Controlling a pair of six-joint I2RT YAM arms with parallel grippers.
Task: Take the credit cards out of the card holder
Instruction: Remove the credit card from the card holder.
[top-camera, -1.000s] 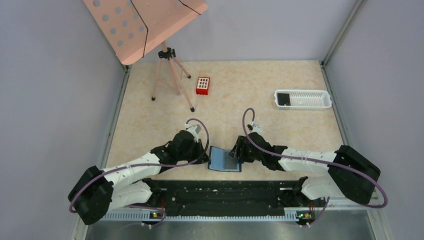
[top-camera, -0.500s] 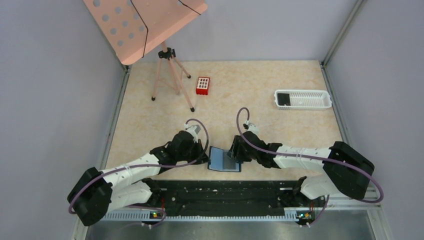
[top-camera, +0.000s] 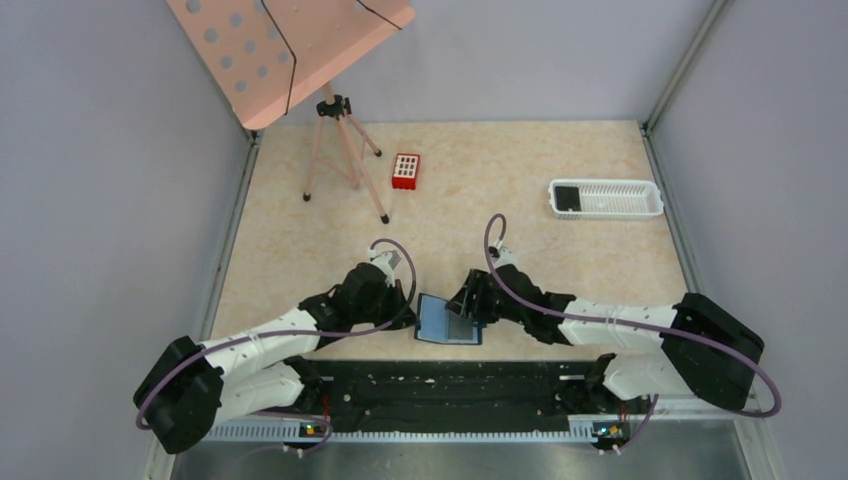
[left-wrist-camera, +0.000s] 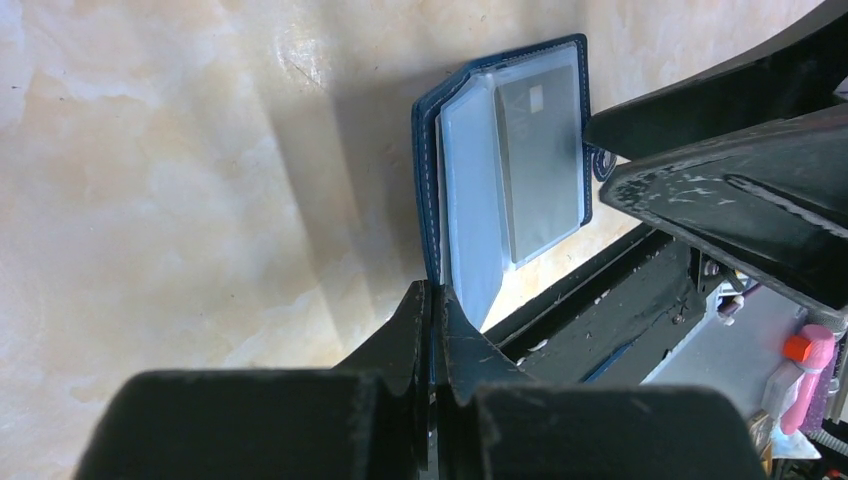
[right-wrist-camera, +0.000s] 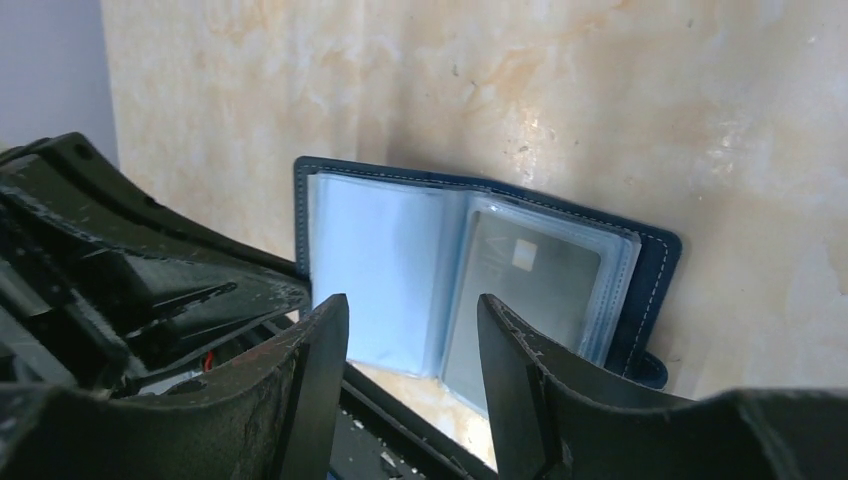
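Note:
The blue card holder lies open near the table's front edge, its clear sleeves fanned up. My left gripper is shut on the edge of its left cover. Through the right-hand sleeve shows a grey credit card, also seen in the left wrist view. My right gripper hovers open over the holder's back half, one finger on each side of the middle fold, nothing between the fingers. From above, the right gripper covers the back part of the holder's right page. Another dark credit card lies in the white tray.
The white slotted tray stands at the back right. A small red box and a pink music stand on a tripod are at the back left. The black base rail runs just in front of the holder.
The right gripper has swung a little left and back over the card holder and now tilts more. The left gripper keeps its hold and the holder has stayed put.

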